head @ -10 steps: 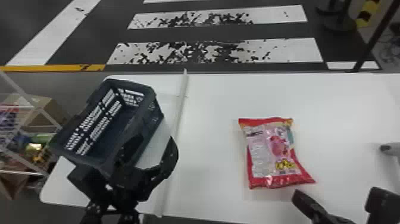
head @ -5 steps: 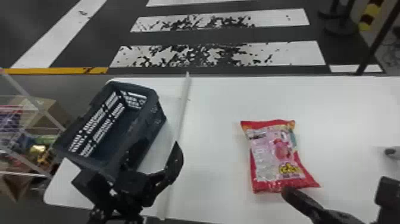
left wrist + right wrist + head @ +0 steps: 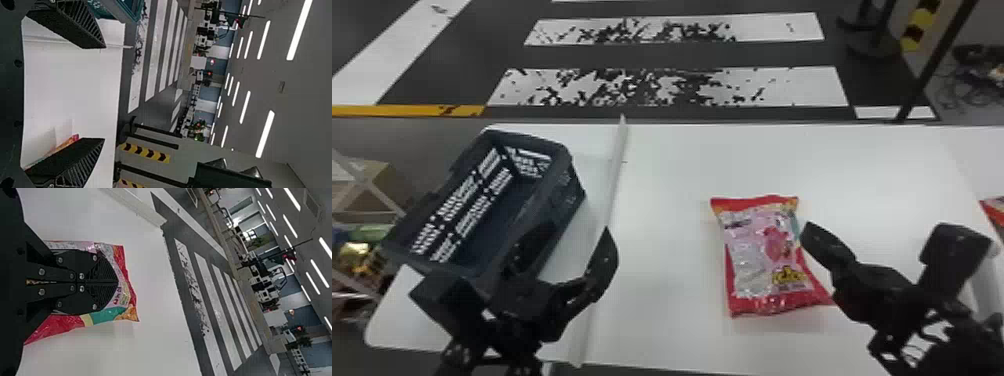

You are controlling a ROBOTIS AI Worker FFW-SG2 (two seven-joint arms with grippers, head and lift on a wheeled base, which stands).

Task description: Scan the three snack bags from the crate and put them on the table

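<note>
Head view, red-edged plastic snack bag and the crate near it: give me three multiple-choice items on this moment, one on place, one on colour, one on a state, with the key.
1. Where is the red-edged plastic snack bag relative to the slotted plastic crate?
A) Inside it
B) To its right
C) Underneath it

2. What colour is the crate?
A) Bright yellow
B) White
C) Dark blue-grey

3. How are the black left gripper's fingers?
A) Apart
B) Closed together
C) Closed on the bag

Key:
1 B: the bag lies right of the crate on the white table.
2 C: its walls and rim look dark blue-grey in the head view.
3 A: the left wrist view shows a wide gap between them.
</note>
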